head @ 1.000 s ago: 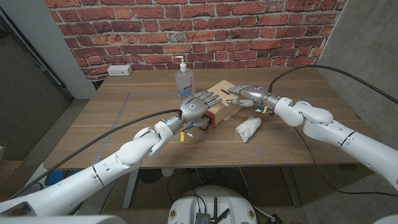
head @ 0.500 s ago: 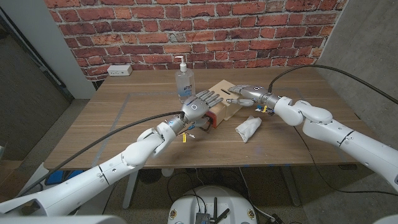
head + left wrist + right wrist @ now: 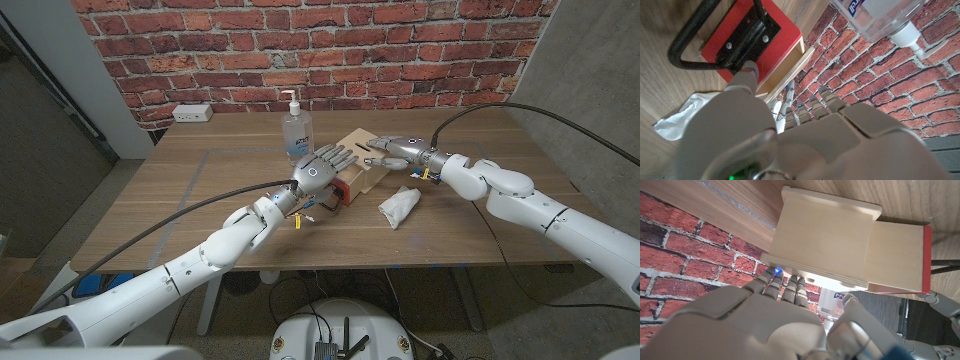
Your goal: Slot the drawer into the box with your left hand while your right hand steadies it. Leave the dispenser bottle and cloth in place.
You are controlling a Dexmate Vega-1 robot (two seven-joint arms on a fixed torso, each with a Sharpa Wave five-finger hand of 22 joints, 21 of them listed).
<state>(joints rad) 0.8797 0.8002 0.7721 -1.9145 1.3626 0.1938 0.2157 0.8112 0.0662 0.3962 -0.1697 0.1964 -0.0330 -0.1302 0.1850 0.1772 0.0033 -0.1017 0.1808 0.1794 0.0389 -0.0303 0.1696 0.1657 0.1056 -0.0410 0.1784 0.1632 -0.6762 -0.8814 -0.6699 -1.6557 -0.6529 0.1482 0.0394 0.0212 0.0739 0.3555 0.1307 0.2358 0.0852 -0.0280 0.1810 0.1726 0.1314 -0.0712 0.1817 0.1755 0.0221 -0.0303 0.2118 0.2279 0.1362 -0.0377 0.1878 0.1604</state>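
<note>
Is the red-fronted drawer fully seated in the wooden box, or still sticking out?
Still partly out. In the right wrist view the red-fronted wooden drawer projects well beyond the pale plywood box opening.

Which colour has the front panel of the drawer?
Red; the drawer front shows best in the left wrist view.

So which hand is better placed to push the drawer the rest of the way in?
Left. The left hand is already at the drawer's red front by its black handle, and part of the drawer sticks out of the box. The right hand rests on the box, bracing it.
</note>
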